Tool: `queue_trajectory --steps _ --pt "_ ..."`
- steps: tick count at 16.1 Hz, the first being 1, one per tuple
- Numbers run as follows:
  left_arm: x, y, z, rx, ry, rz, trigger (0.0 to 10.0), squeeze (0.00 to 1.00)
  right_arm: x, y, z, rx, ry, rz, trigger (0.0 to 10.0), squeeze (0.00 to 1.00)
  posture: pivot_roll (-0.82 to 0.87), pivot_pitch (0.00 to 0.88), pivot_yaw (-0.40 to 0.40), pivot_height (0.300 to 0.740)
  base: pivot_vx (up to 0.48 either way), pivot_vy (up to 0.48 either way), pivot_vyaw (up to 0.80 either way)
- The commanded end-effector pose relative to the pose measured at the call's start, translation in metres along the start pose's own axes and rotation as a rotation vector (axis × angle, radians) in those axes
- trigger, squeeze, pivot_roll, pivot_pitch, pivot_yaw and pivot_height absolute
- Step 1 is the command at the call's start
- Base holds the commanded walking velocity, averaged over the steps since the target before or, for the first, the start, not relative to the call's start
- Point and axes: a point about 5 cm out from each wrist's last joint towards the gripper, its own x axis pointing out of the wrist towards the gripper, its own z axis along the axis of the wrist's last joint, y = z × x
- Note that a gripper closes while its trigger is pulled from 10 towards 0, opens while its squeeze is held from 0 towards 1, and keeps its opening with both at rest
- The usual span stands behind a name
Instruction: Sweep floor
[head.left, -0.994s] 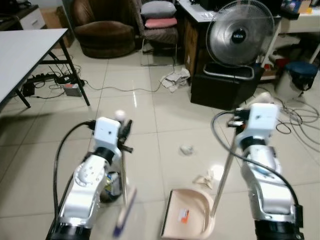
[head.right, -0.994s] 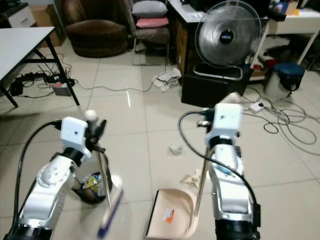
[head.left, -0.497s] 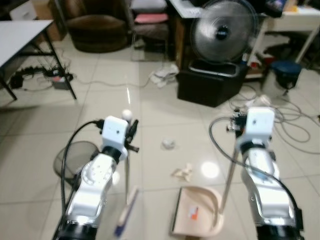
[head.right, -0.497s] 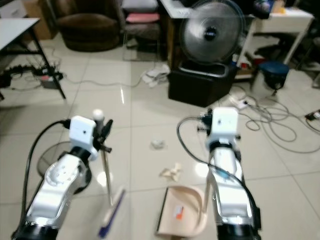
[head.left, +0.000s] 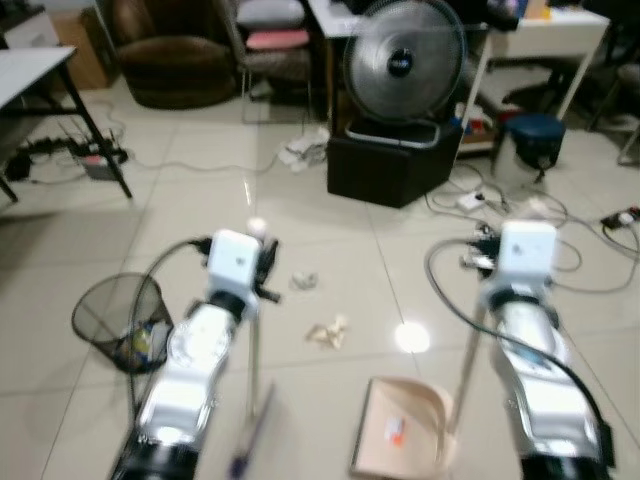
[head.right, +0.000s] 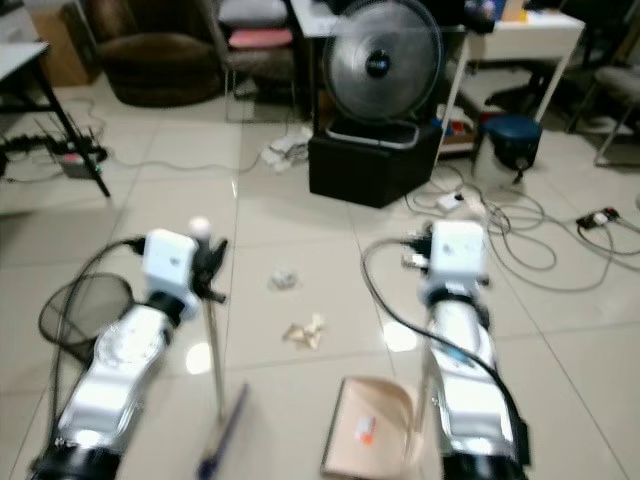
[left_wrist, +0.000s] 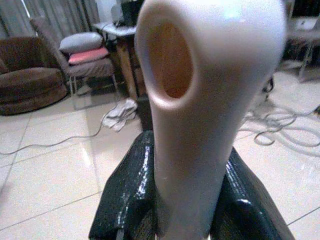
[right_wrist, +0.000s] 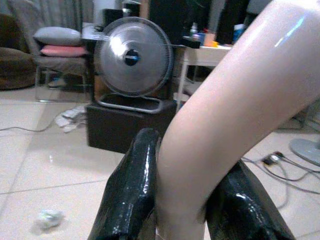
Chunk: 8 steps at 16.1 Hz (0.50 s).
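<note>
While the left gripper (left_wrist: 187, 210) clamps the broom handle (left_wrist: 200, 115), the right gripper (right_wrist: 182, 200) clamps the dustpan handle (right_wrist: 225, 115); crumpled paper (head.left: 328, 331) lies at twelve o'clock.

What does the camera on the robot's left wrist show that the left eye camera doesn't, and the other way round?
Left wrist: a close look at the cream broom handle pinched between two black fingers, with the hole in its tip.

Left eye: the whole job, with the left gripper, the right gripper on the dustpan pole, crumpled paper, a small wad and a mesh bin.

Both: tiled floor, brown armchair, cushioned chair.
</note>
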Motion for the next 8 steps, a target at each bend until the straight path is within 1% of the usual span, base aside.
queue_trajectory --steps 1,2,3,5,7,8 --pt "0.0024 0.0102 0.0127 0.016 -0.044 0.032 10.0 0.00 0.0026 0.0079 0.0121 0.010 -0.055 0.024 10.0 0.00 -0.06 0.000 0.036 0.740 0.000 0.000 0.00" --pt "0.0029 0.0106 0.0134 0.015 -0.047 0.034 10.0 0.00 0.0028 0.0086 0.0124 0.012 -0.056 0.029 10.0 0.00 -0.06 0.000 0.035 0.740 0.000 0.000 0.00" --pt "0.0041 0.0112 0.0128 0.033 -0.036 0.039 10.0 0.00 0.0035 0.0090 0.0143 0.023 -0.066 0.035 10.0 0.00 -0.07 0.000 0.034 0.740 0.000 0.000 0.00" --pt "0.0053 0.0114 0.0145 0.042 -0.055 0.054 10.0 0.00 0.0051 0.0088 0.0182 0.038 -0.079 0.041 10.0 0.00 -0.06 0.000 0.030 0.740 0.000 0.000 0.00" --pt "0.0056 0.0117 0.0163 0.040 -0.066 0.056 10.0 0.00 0.0063 0.0104 0.0161 0.041 -0.070 0.046 10.0 0.00 -0.06 0.000 0.027 0.740 0.000 0.000 0.00" --pt "0.0054 0.0123 0.0169 0.043 -0.068 0.057 10.0 0.00 0.0057 0.0114 0.0149 0.048 -0.067 0.047 10.0 0.00 -0.06 0.000 0.028 0.740 0.259 0.000 0.00"
